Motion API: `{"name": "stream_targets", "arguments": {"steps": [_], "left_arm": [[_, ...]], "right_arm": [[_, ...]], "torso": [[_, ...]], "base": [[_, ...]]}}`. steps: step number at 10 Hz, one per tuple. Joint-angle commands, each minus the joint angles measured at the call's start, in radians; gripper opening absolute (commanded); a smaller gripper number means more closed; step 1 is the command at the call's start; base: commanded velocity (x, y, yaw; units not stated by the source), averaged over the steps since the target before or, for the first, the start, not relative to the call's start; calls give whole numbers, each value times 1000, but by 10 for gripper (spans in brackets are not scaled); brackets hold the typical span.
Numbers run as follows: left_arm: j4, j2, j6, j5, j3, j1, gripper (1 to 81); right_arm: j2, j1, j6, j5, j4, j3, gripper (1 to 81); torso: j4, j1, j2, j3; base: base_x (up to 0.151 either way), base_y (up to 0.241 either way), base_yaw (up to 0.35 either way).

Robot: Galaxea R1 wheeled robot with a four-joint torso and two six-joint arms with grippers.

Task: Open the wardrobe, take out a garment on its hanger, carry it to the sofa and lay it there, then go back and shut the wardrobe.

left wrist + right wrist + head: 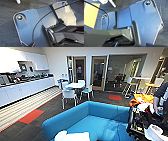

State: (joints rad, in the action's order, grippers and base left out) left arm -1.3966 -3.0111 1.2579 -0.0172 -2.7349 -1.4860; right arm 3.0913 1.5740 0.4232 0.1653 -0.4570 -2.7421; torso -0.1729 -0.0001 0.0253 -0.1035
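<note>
The sofa [100,119] sits right in front, spreading from about 6 o'clock toward 4 o'clock, its curved blue back turned to the room. On the seat at 6 o'clock, at the very near edge, lies something white and soft [72,136]; it may be the garment, but I cannot tell for sure, and no hanger can be made out on it.

At 3 to 4 o'clock a person [161,100] stands beside a dark cart [140,123] crowded with gear, with orange cloth [142,98] heaped just beyond it.

Farther off, at 12 o'clock, a white table [75,85] is ringed by white chairs [69,94], one of them with a blue seat. Behind it are two wooden doors [98,72] with glass panes. Along 9 to 10 o'clock runs a white kitchen counter [22,88] with cupboards above. Red patches [31,116] break up the dark carpet [50,109].

From the wrist cameras I see the robot's blue-grey plates over grey carpet, and near the right arm a yellow patch [91,15] of floor. Whether either gripper is apart or together, I cannot tell.
</note>
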Motion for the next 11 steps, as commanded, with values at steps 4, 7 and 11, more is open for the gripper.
{"name": "stream_targets", "arguments": {"steps": [4,7,11], "left_arm": [[-15,3,-5,36,0,40,811],[-15,-2,-6,34,0,40,811],[-16,-5,-8,37,0,40,811]], "right_arm": [[6,-33,-3,-41,0,1,811],[8,-36,-3,-41,0,1,811],[8,-39,-1,-41,0,1,811]], "torso": [[0,0,0,0],[0,0,0,0],[0,0,0,0]], "base": [[0,0,0],[0,0,34],[0,0,143]]}}
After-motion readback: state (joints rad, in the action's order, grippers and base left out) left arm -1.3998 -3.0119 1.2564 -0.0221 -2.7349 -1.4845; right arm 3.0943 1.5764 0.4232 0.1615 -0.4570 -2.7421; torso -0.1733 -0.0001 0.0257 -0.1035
